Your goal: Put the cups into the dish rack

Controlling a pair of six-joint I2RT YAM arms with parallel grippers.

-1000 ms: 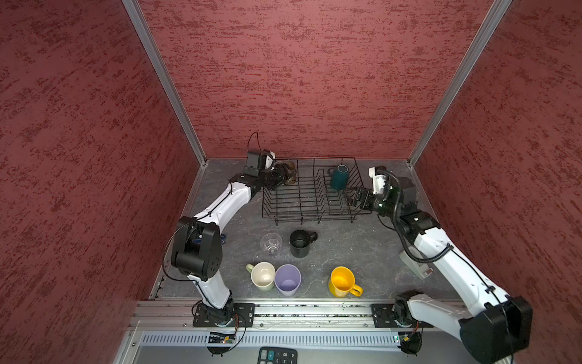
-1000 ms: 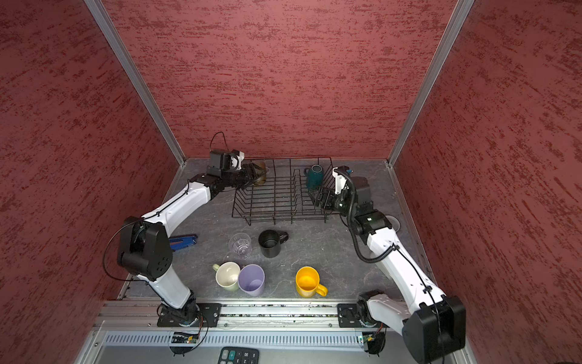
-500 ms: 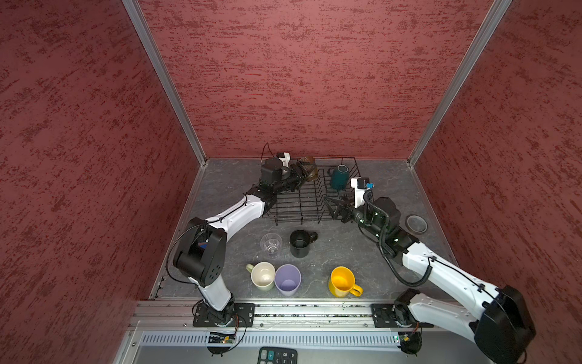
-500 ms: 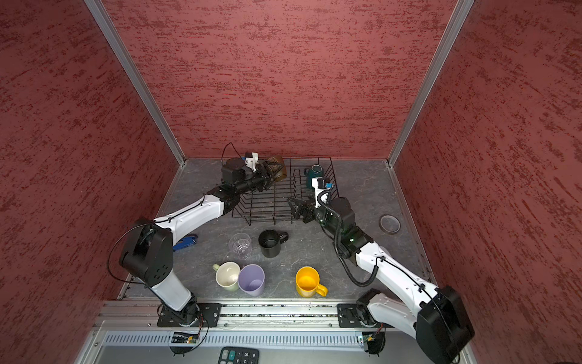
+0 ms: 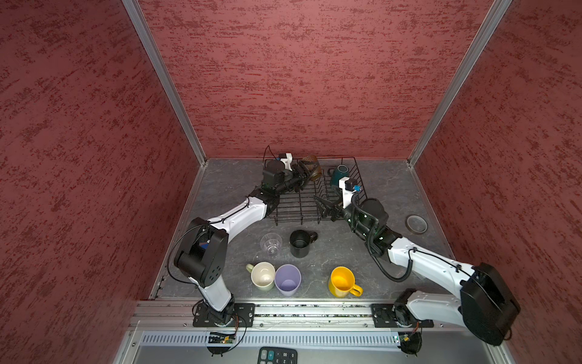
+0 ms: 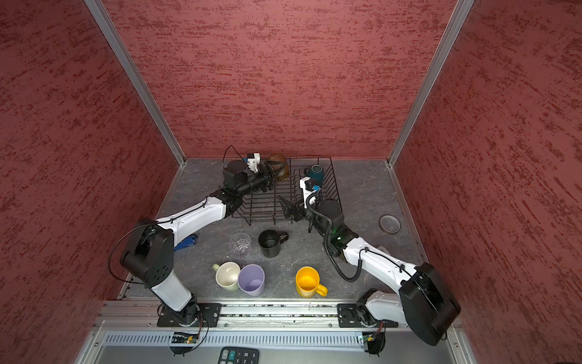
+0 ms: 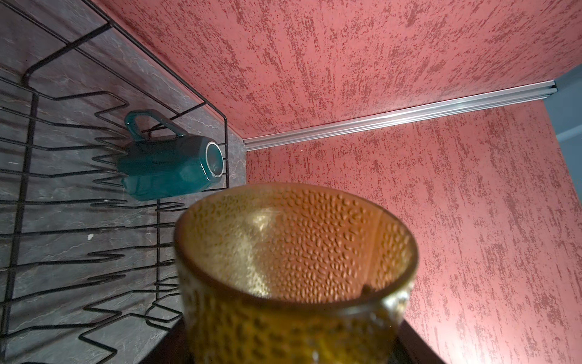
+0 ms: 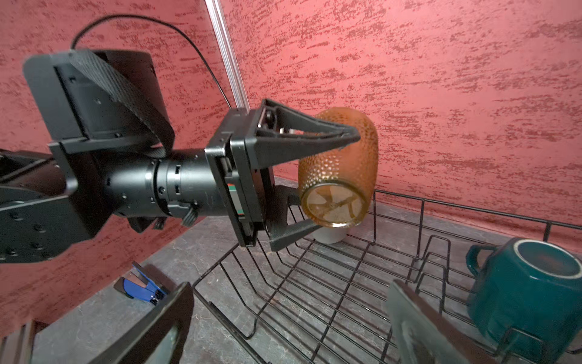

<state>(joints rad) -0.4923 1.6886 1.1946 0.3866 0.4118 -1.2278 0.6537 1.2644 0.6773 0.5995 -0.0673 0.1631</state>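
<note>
– Teal mug (image 5: 340,175) upside down in the dish rack (image 5: 293,206), upper right corner in both top views; is that the only one loaded?
– No, there's a white cup in there too. The left gripper (image 8: 333,181) is clamped on the brown cup (image 7: 296,252), tipped on its side above the rack's upper edge (not set down yet)
– And the right gripper (image 5: 318,207)?
– Spread wide, empty, at the rack's lower right edge. Lower in the frame, on the table (image 5: 393,189): clear glass (image 5: 271,243), black mug (image 5: 299,243), pale mug (image 5: 263,275), lilac tumbler (image 5: 287,280), yellow mug (image 5: 341,281), so most of the job remains
</note>
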